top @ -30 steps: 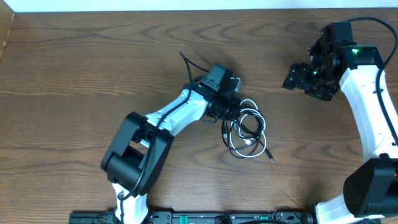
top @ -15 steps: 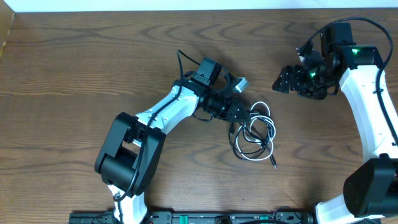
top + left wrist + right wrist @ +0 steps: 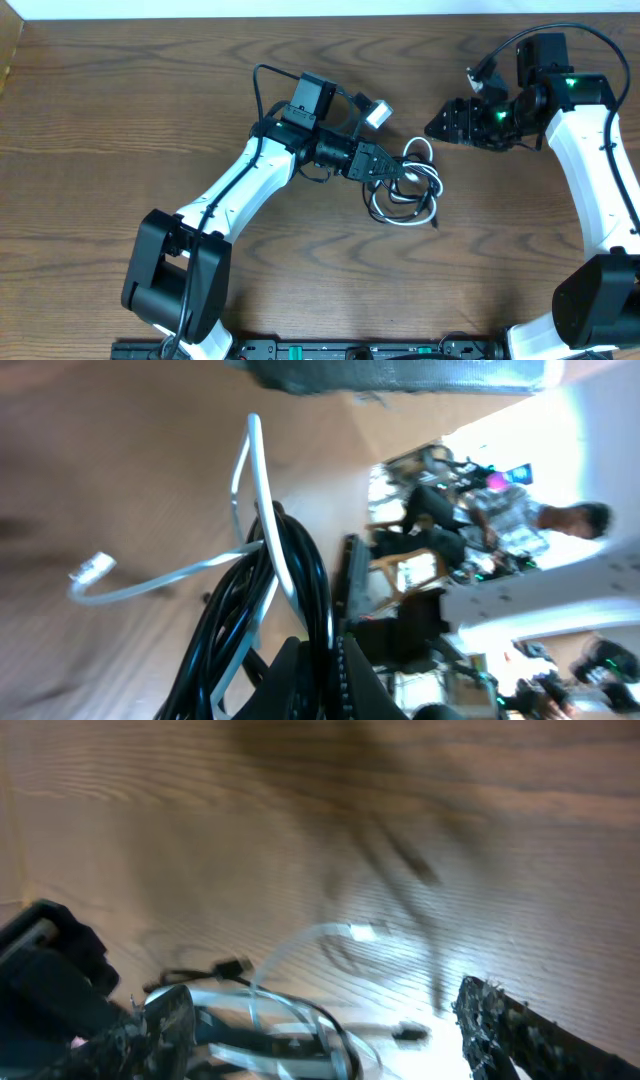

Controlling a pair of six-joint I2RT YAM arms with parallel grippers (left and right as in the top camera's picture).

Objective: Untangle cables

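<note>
Since my left fingers point(image 3: 390, 172) are clamped on the cables point(image 3: 408, 192), my right fingers point(image 3: 434, 127), wide open and empty, hang near their far-right side.

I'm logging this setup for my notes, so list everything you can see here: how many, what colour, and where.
white cable: one, white, looped through the tangle right of the table's centre; one plug end hangs free in the left wrist view.
black cable: one, black, coiled together with the white one.
table: one, brown wood, under everything.
rail: one, black, along the near edge.
arms: two, white and black; left arm reaches in to the centre, right arm stands at the right side.
left pincer: one, black, shut on the black cable and white cable together.
right pincer: one, black, open, empty, just right of the tangle.
</note>
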